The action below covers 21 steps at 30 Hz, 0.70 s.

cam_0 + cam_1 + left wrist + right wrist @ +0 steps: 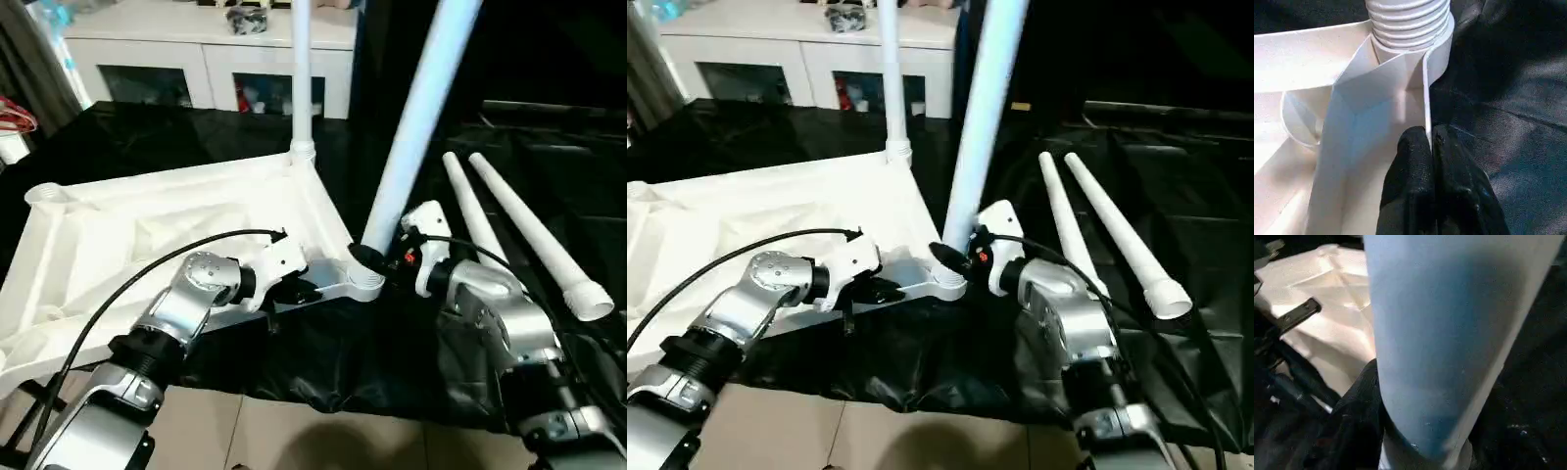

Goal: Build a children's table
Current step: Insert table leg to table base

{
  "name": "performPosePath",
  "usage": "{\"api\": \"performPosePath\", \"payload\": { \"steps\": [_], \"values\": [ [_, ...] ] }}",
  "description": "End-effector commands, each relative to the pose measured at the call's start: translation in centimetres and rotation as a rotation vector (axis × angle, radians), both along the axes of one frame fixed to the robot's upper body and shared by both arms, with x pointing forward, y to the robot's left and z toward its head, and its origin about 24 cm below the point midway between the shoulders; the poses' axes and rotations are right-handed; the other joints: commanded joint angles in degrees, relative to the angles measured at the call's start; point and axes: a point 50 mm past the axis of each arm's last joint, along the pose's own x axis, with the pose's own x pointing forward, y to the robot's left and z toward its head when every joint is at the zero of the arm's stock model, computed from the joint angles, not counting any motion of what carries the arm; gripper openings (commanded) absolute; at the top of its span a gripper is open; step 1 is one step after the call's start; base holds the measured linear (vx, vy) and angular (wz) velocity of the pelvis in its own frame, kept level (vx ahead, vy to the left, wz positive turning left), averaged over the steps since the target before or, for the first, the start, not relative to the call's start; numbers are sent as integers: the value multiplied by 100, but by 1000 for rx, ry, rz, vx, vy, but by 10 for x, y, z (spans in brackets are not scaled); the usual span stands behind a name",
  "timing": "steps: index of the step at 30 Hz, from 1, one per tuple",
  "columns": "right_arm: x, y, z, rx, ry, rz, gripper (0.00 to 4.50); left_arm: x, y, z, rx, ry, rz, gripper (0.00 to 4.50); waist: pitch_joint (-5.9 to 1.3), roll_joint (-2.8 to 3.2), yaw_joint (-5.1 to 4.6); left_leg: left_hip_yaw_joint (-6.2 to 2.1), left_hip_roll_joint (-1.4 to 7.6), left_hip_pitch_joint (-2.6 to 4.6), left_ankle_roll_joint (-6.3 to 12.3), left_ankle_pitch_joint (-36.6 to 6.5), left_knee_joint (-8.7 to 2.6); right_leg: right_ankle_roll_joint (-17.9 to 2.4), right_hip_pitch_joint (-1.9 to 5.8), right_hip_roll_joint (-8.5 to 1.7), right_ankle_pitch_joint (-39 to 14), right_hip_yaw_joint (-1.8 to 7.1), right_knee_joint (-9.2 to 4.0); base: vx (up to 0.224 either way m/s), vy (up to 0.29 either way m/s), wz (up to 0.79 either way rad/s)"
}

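The white tabletop (147,235) lies ribbed side up on the black-draped table. One leg (302,69) stands upright in its far corner socket. A second leg (416,117) leans to the right in the near right corner socket (364,284), its threads still showing above the rim. My right gripper (370,257) is shut around this leg's base; the leg (1449,333) rises close before the right wrist camera. My left gripper (299,289) is shut on the tabletop's thin side wall just beside that socket, its fingers (1415,166) pinching the wall's edge. Two loose legs (470,211) (534,235) lie to the right.
A white cabinet (206,49) stands behind the table. The black cloth (323,372) hangs over the near table edge, with tiled floor (294,431) below. The tabletop's left part overhangs that edge.
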Motion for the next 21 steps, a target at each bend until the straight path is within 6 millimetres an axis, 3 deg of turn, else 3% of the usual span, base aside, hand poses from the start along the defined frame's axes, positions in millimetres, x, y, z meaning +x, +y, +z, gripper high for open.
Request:
{"api": "performPosePath", "payload": {
  "steps": [1, 2, 3, 11, 12, 14, 18, 20, 21],
  "values": [
    [-13, -2, -33, -58, 149, 47, 189, -2, 0, 11, 0, -39, -74, 0, -354, -30, 22, -69, 184, 90, 100, -1482, -406, -1073, 269, -447, -1470, 260, -474, 0, 0, 0],
    [-16, 0, -32, -53, 148, 108, 189, -5, 1, 12, 9, -33, -102, 0, -357, -59, 23, -72, 193, 91, 118, -1517, -407, -1082, 278, -460, -1472, 258, -465, 0, 0, 0],
    [-17, 1, -33, -59, 150, 140, 189, -6, 2, 14, 17, -32, -123, 0, -350, -34, 19, -69, 197, 96, 129, -1535, -413, -1079, 264, -451, -1509, 261, -468, 0, 0, 0],
    [-27, 4, -34, -57, 177, 307, 189, -12, 7, 27, 9, -9, -204, 0, -340, -57, 47, -74, 217, 131, 49, -1740, -440, -1072, 241, -459, -1732, 272, -478, 0, 0, 0],
    [-30, 4, -34, -45, 185, 358, 189, -14, 9, 31, 2, 5, -224, 0, -333, -86, 46, -67, 215, 123, 67, -1718, -441, -1081, 239, -455, -1694, 274, -482, 0, 0, 0],
    [-32, 3, -34, -42, 193, 390, 189, -15, 11, 32, 4, 8, -227, 0, -341, -64, 63, -69, 225, 123, 81, -1668, -438, -1116, 237, -462, -1622, 276, -462, 0, 0, 0],
    [-30, 3, -35, -44, 196, 376, 189, -9, 10, 34, -25, -6, -161, 0, -333, -70, 70, -63, 218, 130, 72, -1681, -440, -1161, 229, -452, -1573, 271, -468, 0, 0, 0],
    [-18, 4, -38, -55, 176, 247, 189, 0, 6, 37, -66, -41, -71, 0, -323, -71, 59, -63, 216, 137, 31, -1757, -442, -1164, 213, -468, -1734, 274, -478, 0, 0, 0],
    [-14, 4, -39, -60, 173, 200, 189, 3, 4, 38, -72, -47, -45, 0, -310, -115, 48, -72, 197, 149, -31, -1906, -439, -1081, 208, -478, -2127, 259, -527, 0, 0, 0]
  ]
}}
